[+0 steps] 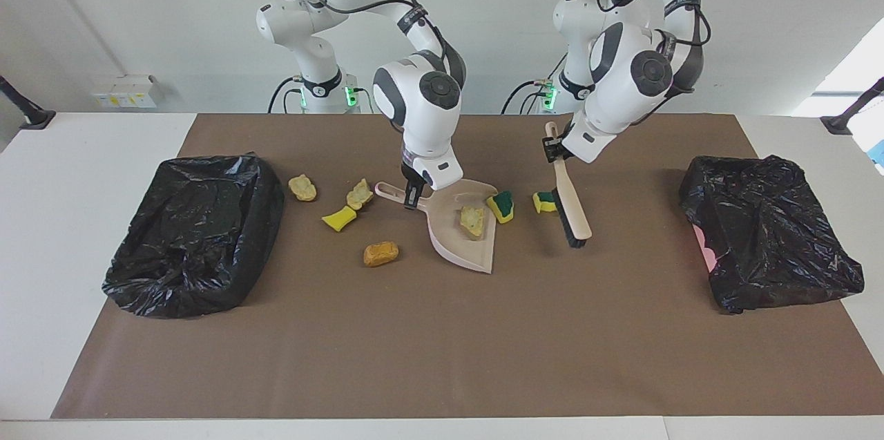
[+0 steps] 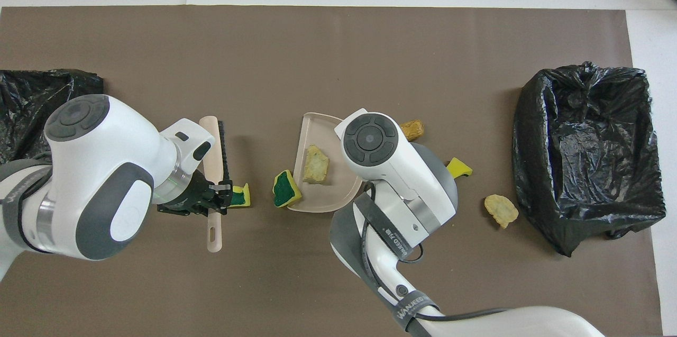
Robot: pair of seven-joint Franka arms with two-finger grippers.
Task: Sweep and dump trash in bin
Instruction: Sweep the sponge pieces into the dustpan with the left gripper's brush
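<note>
Facing view gives the cleanest read: the right gripper (image 1: 413, 193) is clamped on the dustpan's handle (image 1: 395, 193), pinning the dustpan (image 1: 464, 241) flat on the brown mat (image 1: 442, 329) with its open edge turned toward the left arm's end. Over there the left gripper (image 1: 556, 148) is closed on the brush (image 1: 570, 199) near the top of its handle, bristles held above the mat.

Trash count! One pale scrap (image 1: 472, 220) sits inside the pan. A green-backed scrap (image 1: 501, 206) rests right at the pan's edge, and a second green-backed one (image 1: 544, 202) lies just beside the bristles. Four are stranded toward the right arm's end: two pale bits (image 1: 302, 187) (image 1: 359, 194), a bright yellow piece (image 1: 339, 218) and the orange-brown one (image 1: 380, 253), all on the handle side of the pan. Two black-lined bins wait, one at each end of the mat (image 1: 197, 233) (image 1: 770, 229).

The danger, I reckon: a hard stroke could flick these light scraps over the pan's low wall, or shove the pan if the grip slips. Those four sit on the wrong side of the pan, so it would need repositioning.

Overhead view shows the bristle row (image 2: 224, 151) edge-on, yet the right arm hides the pan's handle and a pale bit; the facing view shows both
</note>
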